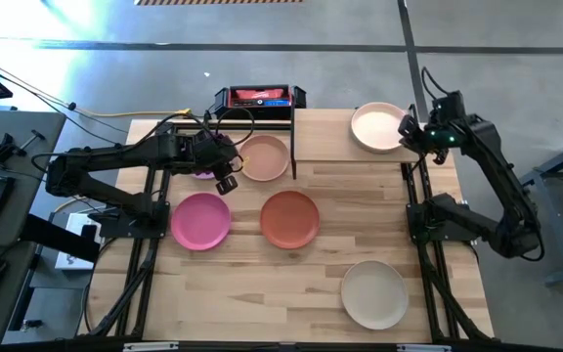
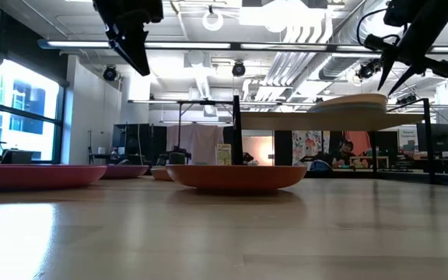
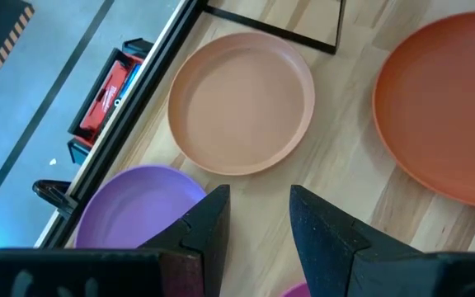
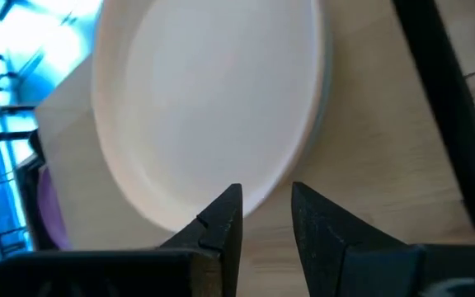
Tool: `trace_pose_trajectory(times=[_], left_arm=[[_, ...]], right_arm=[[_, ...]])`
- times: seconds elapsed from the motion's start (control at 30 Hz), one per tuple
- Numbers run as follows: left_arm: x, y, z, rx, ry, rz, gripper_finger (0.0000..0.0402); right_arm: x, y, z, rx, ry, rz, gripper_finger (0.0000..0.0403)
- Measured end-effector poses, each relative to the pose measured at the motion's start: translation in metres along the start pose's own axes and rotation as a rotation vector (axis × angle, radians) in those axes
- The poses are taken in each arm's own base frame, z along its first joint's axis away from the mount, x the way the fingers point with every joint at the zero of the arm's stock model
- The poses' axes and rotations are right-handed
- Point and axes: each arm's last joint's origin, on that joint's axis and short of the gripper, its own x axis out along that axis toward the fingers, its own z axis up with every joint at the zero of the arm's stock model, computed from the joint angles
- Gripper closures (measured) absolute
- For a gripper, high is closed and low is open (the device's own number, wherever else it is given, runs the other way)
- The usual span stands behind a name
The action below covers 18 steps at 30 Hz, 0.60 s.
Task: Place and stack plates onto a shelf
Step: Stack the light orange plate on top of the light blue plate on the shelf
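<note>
i see my left gripper (image 1: pixel 225 182) hanging above the table with its fingers parted and empty, over the gap between the purple plate (image 3: pixel 138 206), the peach plate (image 1: pixel 265 157) and the pink plate (image 1: pixel 200 220). my right gripper (image 1: pixel 406 128) sits at the right edge of the pale plate (image 1: pixel 376 125) on the shelf (image 1: pixel 330 147) at the far right, fingers apart and not clamped on it. the terracotta plate (image 1: pixel 289 218) lies mid-table and a beige plate (image 1: pixel 373 293) near the front right.
</note>
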Motion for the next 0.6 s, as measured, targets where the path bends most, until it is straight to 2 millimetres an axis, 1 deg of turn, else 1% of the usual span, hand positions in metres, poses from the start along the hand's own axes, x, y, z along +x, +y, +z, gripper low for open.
trace_pose_trajectory(times=[0.17, 0.43, 0.6], left_arm=[[0.0, 0.0, 0.0, -0.001, 0.0, 0.001, 0.0284], [0.003, 0.009, 0.001, -0.032, 0.01, 0.022, 0.0284], [0.005, 0.013, 0.001, -0.046, 0.015, 0.033, 0.0284]], right_arm=[[0.001, 0.005, -0.004, -0.034, 0.016, 0.023, 0.032], [0.014, 0.013, -0.003, -0.062, 0.024, -0.031, 0.032], [0.016, 0.014, -0.004, -0.074, 0.02, -0.046, 0.032]])
